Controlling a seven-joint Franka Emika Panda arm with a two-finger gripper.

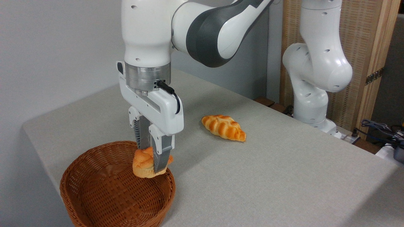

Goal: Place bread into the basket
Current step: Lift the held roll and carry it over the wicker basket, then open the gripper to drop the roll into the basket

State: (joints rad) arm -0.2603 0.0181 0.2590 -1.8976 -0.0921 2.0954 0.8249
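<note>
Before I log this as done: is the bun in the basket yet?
Not yet. The bun hangs clamped between the fingers, above the basket.

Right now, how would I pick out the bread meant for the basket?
Find the brown wicker basket at the table's near-left corner. Above its right rim the gripper pinches a small round knotted bun. The other loaf, longer and braided, lies alone mid-table.

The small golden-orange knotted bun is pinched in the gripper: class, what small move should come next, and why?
Probably open the gripper. It holds the small golden-orange knotted bun above the brown woven wicker basket, seemingly just inside its right rim, so release should drop it in.
</note>
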